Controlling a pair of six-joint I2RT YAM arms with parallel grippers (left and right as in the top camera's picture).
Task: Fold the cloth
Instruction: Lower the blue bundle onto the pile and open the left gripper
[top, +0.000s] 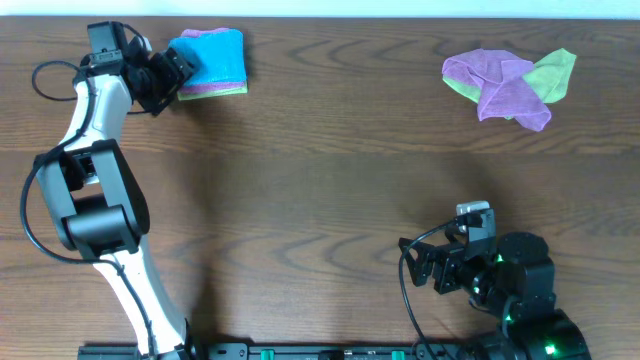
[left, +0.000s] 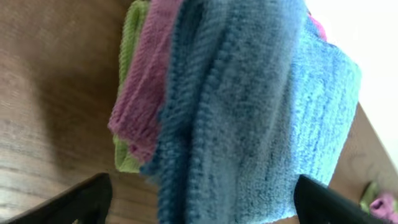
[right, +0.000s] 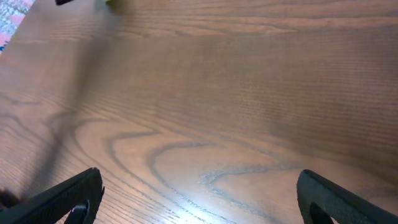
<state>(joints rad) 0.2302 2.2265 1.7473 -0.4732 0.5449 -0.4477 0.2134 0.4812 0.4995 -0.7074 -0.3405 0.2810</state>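
Note:
The sky-blue cloth (top: 212, 56) lies folded on top of a small stack at the table's back left, over a purple cloth (top: 210, 90) and a light green cloth (top: 236, 92). In the left wrist view the blue cloth (left: 267, 106) fills the frame above the purple cloth (left: 146, 93) and the green cloth (left: 127, 68). My left gripper (top: 178, 72) is open at the stack's left edge, its fingers (left: 202, 202) spread either side of the blue cloth's near edge. My right gripper (top: 418, 262) is open and empty over bare table at the front right (right: 199, 199).
A loose heap of one purple cloth (top: 505, 88) and one light green cloth (top: 555, 72) lies at the back right. The dark wooden table (top: 320, 180) spans the view, with its back edge just behind the stack.

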